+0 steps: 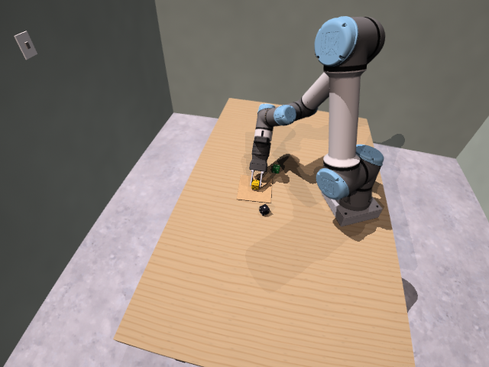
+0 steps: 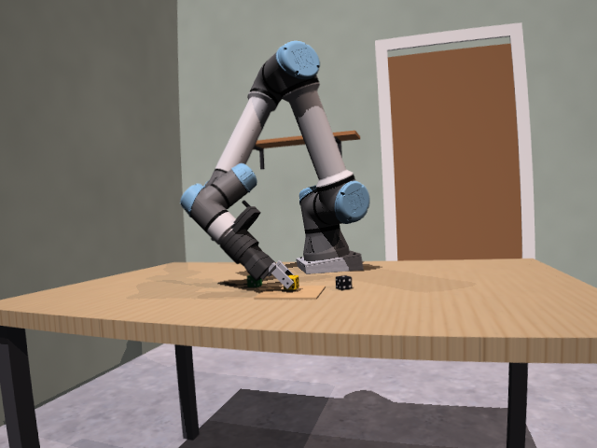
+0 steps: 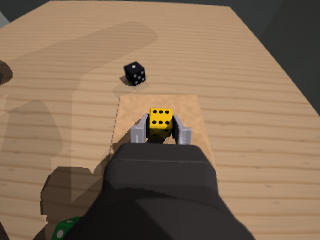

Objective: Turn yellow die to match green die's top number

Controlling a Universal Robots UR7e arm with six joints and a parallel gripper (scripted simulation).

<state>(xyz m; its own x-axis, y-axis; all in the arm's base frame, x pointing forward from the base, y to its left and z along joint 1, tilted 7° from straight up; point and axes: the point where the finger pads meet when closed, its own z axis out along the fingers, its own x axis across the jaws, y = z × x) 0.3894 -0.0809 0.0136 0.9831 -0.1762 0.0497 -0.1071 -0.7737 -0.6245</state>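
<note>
The yellow die (image 1: 255,184) (image 2: 295,280) (image 3: 161,119) sits between the two fingers of my gripper (image 1: 255,182) (image 2: 288,281) (image 3: 161,126), which is shut on it. The gripper comes down at a slant and holds the die low over the tan mat (image 1: 247,195) (image 2: 308,292) (image 3: 190,107); I cannot tell whether the die touches the mat. The die's six-pip face points toward the wrist camera. The green die (image 1: 276,168) (image 2: 254,281) (image 3: 62,231) lies on the table behind the mat, partly hidden by the gripper body in the wrist view.
A black die (image 1: 263,209) (image 2: 343,282) (image 3: 135,73) lies on the table just off the mat's front edge. The robot base (image 1: 357,211) stands to the right of the mat. The wooden table (image 1: 257,284) stretches far toward the front.
</note>
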